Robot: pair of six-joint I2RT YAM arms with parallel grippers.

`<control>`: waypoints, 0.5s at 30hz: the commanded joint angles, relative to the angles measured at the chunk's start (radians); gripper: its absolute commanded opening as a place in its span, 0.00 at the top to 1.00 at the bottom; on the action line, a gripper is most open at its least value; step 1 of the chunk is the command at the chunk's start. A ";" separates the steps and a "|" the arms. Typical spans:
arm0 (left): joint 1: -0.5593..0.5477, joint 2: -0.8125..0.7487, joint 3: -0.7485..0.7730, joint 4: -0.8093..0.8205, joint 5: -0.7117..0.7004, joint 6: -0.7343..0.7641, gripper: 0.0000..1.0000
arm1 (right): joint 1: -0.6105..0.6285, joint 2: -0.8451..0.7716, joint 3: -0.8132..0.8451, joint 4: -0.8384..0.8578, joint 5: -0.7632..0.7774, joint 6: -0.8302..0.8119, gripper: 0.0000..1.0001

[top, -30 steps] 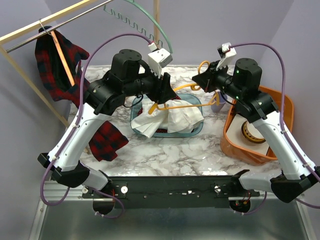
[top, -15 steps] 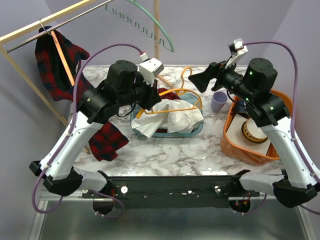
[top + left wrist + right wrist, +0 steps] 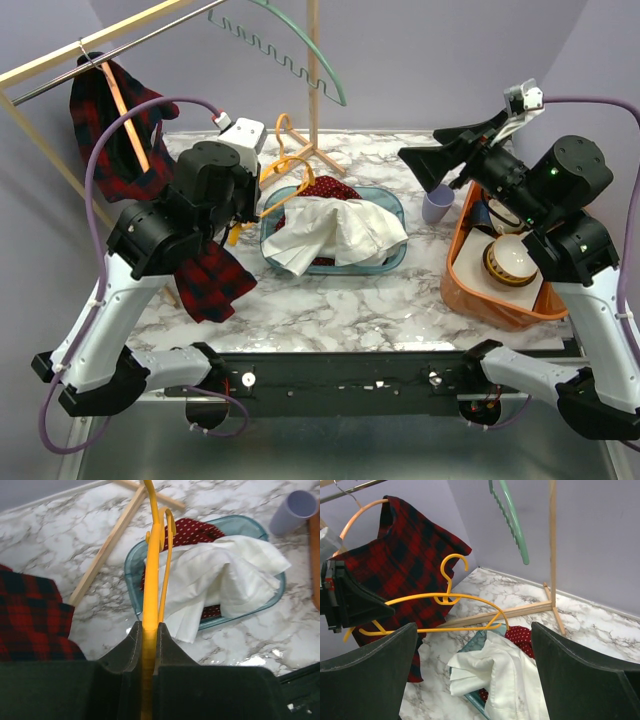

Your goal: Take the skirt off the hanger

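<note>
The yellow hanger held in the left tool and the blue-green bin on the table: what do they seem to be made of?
Yellow hanger: probably plastic, or perhaps coated wire. Its colour is even and slightly glossy, and its rods are thin and rounded.
Blue-green bin: likely translucent plastic. Its smooth tinted wall looks partly see-through, and its rim looks rounded and moulded.

Left gripper (image 3: 148,630): centre-left of top view, jaws clamped on yellow hanger (image 3: 149,580). Right gripper (image 3: 425,168): upper right, raised, jaws spread wide
</note>
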 commanded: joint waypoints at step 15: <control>-0.006 0.011 0.066 0.494 -0.637 0.206 1.00 | -0.003 0.055 0.075 -0.037 0.027 -0.021 0.00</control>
